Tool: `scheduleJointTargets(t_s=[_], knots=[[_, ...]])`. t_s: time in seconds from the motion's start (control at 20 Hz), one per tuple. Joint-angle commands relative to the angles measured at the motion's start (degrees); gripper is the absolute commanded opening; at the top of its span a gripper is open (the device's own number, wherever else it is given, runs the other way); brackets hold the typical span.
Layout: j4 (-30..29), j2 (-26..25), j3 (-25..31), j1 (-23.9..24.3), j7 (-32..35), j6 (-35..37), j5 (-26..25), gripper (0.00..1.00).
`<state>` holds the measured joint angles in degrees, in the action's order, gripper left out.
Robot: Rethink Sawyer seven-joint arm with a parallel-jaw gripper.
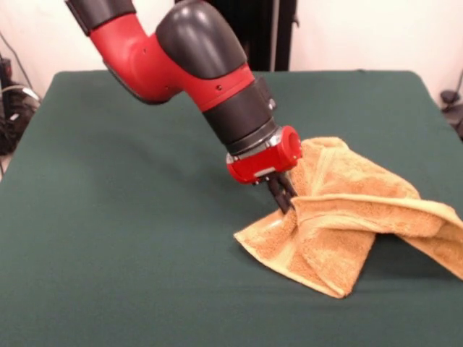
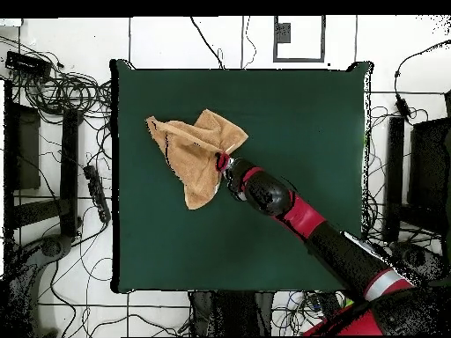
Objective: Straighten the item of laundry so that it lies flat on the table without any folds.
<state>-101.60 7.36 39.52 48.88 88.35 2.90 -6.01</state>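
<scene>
The orange-tan towel (image 1: 347, 217) lies crumpled and folded over itself on the dark green table (image 1: 130, 238), at the right in the front view. In the overhead view the towel (image 2: 194, 150) sits at the upper left of the table (image 2: 299, 114). My gripper (image 1: 283, 196) points down at the towel's left edge, and its dark fingers are shut on a raised fold of the cloth. In the overhead view the gripper (image 2: 221, 162) is at the towel's right edge. The white tag is hidden.
The red and black arm (image 1: 195, 65) reaches in from the top left of the front view. In the overhead view, cables and equipment (image 2: 62, 106) lie on the floor around the table. The towel's right end reaches close to the table's edge.
</scene>
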Motion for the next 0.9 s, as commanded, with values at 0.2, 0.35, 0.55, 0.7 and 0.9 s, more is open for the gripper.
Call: scheduleJointTargets(t_s=[0.2, 0.35, 0.55, 0.7, 0.9], knots=[[13.24, -5.38, 0.58, -4.62, 3.88, -0.14, -1.67, 0.00], [14.57, -0.84, -0.76, -5.67, 2.65, 4.01, -1.15, 0.00], [17.18, 5.78, -3.06, -7.59, 0.55, 11.01, -0.83, 0.00], [19.08, 9.39, -4.23, -8.62, -0.72, 15.59, -1.52, 0.00], [21.47, 13.31, -5.18, -9.58, -2.35, 21.53, -2.65, 0.00]])
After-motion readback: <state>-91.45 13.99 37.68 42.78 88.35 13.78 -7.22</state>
